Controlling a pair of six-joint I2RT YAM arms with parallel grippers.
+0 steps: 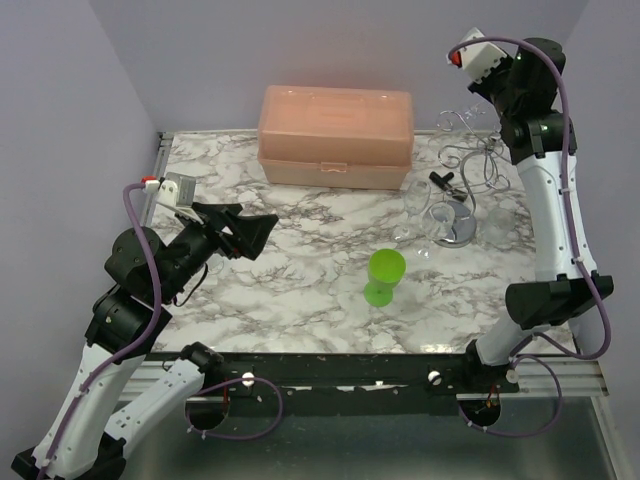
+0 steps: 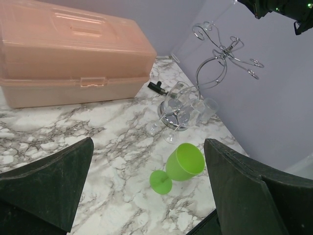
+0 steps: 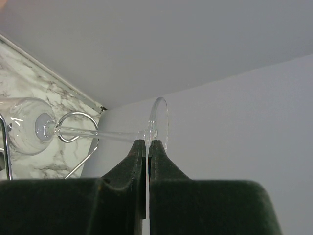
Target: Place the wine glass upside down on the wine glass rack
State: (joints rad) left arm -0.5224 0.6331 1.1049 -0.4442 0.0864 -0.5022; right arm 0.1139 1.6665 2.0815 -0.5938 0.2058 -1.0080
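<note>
At eight o'clock over the marbled table (image 1: 300, 300), the black left gripper (image 1: 250, 228) is held spread wide. Farther off at two o'clock, the clear stemmed wine glass (image 3: 98, 133) is clamped beside its foot by the right gripper (image 3: 147, 142), its stem crossing a loop of the silver wire wine glass rack (image 2: 226, 50).

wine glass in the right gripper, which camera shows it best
Right wrist. The wine glass lies across the frame up close, bowl to foot, with its stem pinched by the right gripper beside the foot. Top external and left wrist show the wine glass rack, but the clear held glass is too faint to pick out there.
</note>
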